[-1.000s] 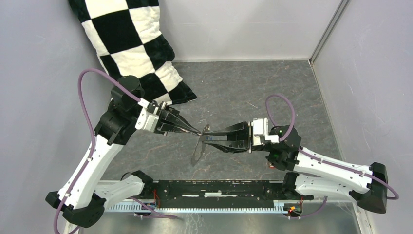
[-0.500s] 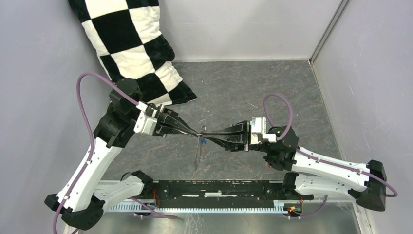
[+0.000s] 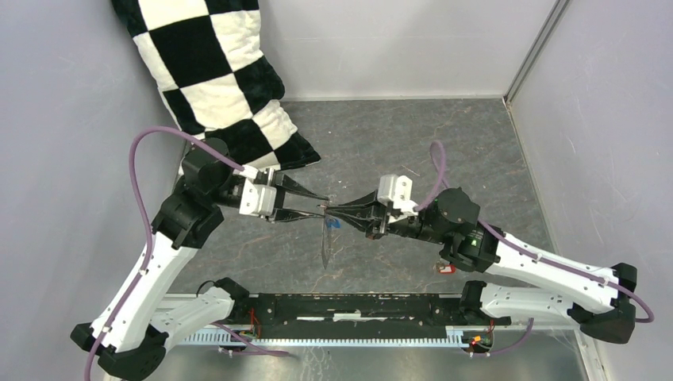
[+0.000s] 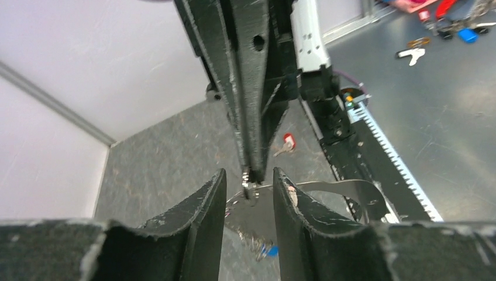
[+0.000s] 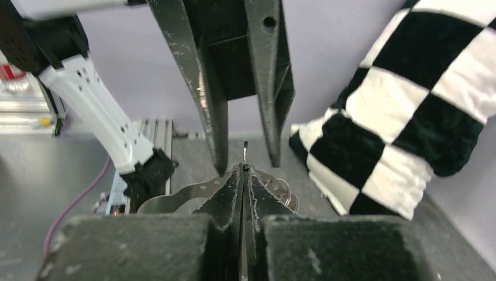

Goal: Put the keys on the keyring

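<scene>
The keyring (image 3: 324, 246), a thin grey band loop, hangs in mid-air between the two arms. My right gripper (image 3: 332, 211) is shut on its top edge, and in the right wrist view the band (image 5: 175, 198) bulges out on both sides of the closed fingertips (image 5: 243, 171). My left gripper (image 3: 322, 205) is open, its fingers (image 4: 213, 202) standing either side of the right gripper's tip without touching the keyring (image 4: 351, 188). The blue-headed key (image 3: 334, 225) (image 4: 270, 250) dangles from the loop on small wire rings. The red-headed key (image 3: 446, 268) (image 4: 288, 140) lies on the table by the right arm.
A black-and-white checked pillow (image 3: 214, 71) leans in the back left corner, close behind the left arm. Grey walls close in the dark stone-patterned table (image 3: 413, 143) on three sides. A black rail (image 3: 357, 305) runs along the near edge.
My left gripper has opened and let go of the keyring. My right gripper has closed on it, and its wrist has turned.
</scene>
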`<move>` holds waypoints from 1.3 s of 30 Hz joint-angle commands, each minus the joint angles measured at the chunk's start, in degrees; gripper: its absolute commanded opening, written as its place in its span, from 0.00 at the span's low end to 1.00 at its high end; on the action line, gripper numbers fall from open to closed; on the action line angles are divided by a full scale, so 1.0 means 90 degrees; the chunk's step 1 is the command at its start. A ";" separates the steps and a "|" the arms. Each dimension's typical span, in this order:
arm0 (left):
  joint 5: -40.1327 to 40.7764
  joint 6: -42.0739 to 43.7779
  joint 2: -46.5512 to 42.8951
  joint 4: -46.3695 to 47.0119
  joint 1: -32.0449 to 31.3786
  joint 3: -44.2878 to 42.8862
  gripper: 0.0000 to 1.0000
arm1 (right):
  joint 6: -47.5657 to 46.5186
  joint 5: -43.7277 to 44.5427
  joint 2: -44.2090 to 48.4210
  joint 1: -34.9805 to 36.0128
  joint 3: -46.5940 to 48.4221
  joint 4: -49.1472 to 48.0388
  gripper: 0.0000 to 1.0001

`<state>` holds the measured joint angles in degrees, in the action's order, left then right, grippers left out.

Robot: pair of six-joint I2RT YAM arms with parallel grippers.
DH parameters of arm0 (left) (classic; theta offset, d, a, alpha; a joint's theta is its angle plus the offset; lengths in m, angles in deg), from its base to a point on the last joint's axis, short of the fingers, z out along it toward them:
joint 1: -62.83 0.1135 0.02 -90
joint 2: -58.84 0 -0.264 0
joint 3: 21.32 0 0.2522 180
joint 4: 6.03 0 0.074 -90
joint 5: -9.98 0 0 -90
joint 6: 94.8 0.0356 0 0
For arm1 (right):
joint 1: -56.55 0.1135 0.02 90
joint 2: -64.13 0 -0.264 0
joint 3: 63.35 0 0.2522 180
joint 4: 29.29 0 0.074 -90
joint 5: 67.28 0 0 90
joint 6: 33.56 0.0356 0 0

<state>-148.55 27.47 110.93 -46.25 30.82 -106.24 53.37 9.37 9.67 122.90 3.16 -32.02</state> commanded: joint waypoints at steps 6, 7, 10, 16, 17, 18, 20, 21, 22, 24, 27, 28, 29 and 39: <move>0.1243 0.1271 -0.0325 -0.0671 -0.0042 0.0219 0.39 | -0.0563 0.0372 -0.0382 0.0045 0.1314 0.2779 0.01; 0.1263 0.1478 -0.0328 -0.0912 -0.0043 0.0183 0.37 | -0.0599 0.0400 -0.0412 0.0047 0.1416 0.2927 0.01; 0.1270 0.1948 -0.0285 -0.1532 -0.0040 -0.0013 0.31 | -0.0716 0.0476 -0.0552 0.0051 0.1775 0.3457 0.01; 0.1092 0.2283 -0.0047 -0.2414 -0.0039 -0.0327 0.25 | -0.0790 0.0519 -0.0747 0.0053 0.2151 0.4038 0.01; 0.1028 0.2206 0.0004 -0.2499 -0.0037 -0.0370 0.26 | -0.0792 0.0521 -0.0800 0.0053 0.2223 0.4115 0.01; 0.0973 0.2149 0.0048 -0.2559 -0.0037 -0.0394 0.27 | -0.0787 0.0530 -0.0846 0.0050 0.2288 0.4176 0.01; 0.0887 0.1999 0.0137 -0.2573 -0.0046 -0.0439 0.29 | -0.0786 0.0560 -0.0939 0.0051 0.2412 0.4302 0.01; 0.0855 0.1976 0.0171 -0.2571 -0.0046 -0.0444 0.31 | -0.0787 0.0584 -0.0981 0.0046 0.2469 0.4355 0.01; 0.0840 0.1957 0.0196 -0.2577 -0.0038 -0.0436 0.32 | -0.0782 0.0593 -0.1040 0.0046 0.2546 0.4418 0.01; 0.0837 0.2047 0.0222 -0.2587 -0.0042 -0.0373 0.34 | -0.0773 0.0552 -0.1147 0.0043 0.2687 0.4520 0.01; 0.0848 0.2212 0.0263 -0.2591 -0.0043 -0.0263 0.34 | -0.0762 0.0441 -0.1272 0.0047 0.2827 0.4597 0.01; 0.0851 0.2260 0.0282 -0.2595 -0.0042 -0.0238 0.33 | -0.0762 0.0412 -0.1295 0.0045 0.2847 0.4605 0.01; 0.0845 0.2276 0.0308 -0.2571 -0.0046 -0.0229 0.33 | -0.0762 0.0398 -0.1319 0.0050 0.2875 0.4619 0.01; 0.0906 0.2444 0.0315 -0.2541 -0.0053 -0.0050 0.21 | -0.0792 0.0153 -0.1498 0.0060 0.3040 0.4635 0.01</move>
<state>-139.50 46.25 114.58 -69.15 30.79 -107.73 46.92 12.43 -3.77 123.21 27.45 12.06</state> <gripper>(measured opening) 0.215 0.011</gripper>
